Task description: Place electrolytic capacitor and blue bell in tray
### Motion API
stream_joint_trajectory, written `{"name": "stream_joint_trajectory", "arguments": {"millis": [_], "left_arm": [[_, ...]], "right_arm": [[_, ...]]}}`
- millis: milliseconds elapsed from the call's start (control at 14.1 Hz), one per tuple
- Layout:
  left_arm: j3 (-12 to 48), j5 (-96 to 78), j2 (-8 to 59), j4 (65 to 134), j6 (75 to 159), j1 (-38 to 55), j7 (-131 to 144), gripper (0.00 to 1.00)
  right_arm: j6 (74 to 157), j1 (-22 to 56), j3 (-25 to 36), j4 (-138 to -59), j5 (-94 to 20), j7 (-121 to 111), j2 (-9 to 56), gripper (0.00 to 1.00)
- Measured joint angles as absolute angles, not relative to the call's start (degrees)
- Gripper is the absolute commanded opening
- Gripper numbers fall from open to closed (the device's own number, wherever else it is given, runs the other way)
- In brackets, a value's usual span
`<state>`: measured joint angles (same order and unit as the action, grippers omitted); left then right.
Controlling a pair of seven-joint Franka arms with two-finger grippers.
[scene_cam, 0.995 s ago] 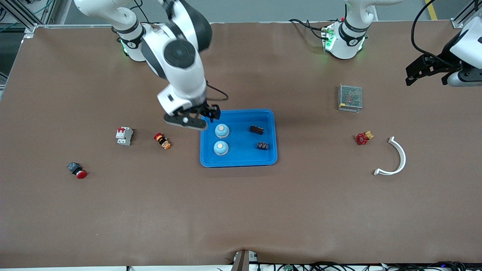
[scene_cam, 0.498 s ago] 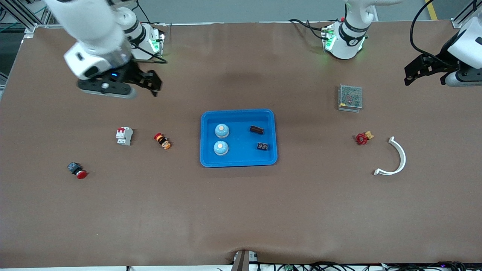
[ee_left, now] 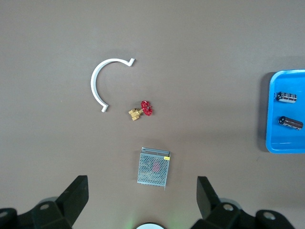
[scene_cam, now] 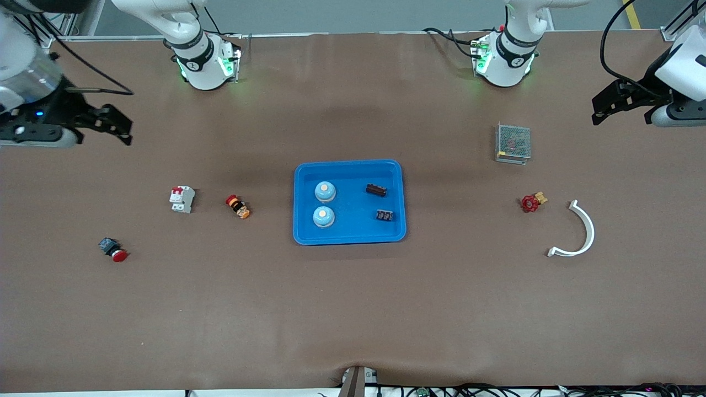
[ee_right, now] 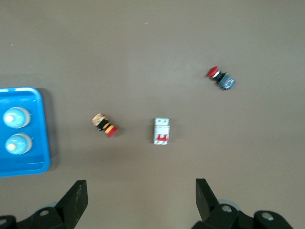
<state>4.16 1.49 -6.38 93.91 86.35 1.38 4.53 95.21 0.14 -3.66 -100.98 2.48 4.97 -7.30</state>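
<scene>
- Tray: mid-table, long axis running arm-end to arm-end; holds two blue bells and two capacitors.
- Upper capacitor's long axis 10-to-4 o'clock in front view.
- Right gripper, left gripper: both up over bare table at their own ends, jaws wide, nothing held.

Front: high, facing bases, whole worktop | Wrists: look straight down from high | Shared: tray edges
</scene>
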Motion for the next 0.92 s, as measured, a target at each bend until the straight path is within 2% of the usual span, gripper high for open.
{"name": "stream_joint_trajectory", "arguments": {"millis": [284, 569, 924], "left_arm": [[4.17, 1.49, -6.37, 93.95, 86.35, 1.41, 4.53, 1.0], [4.17, 1.49, -6.37, 93.97, 86.35, 1.41, 4.53, 1.0], [4.17, 1.49, -6.35, 94.03, 86.35, 1.36, 4.53, 1.0]], "right_arm": [[97.72, -6.31, -3.63, -101.54, 2.4, -0.88, -7.26, 1.0], [102.15, -7.97, -3.66, -101.05, 2.4, -1.33, -7.18, 1.0], [102.05, -10.45, -3.7, -95.06, 2.36, -1.31, -5.94, 1.0]]}}
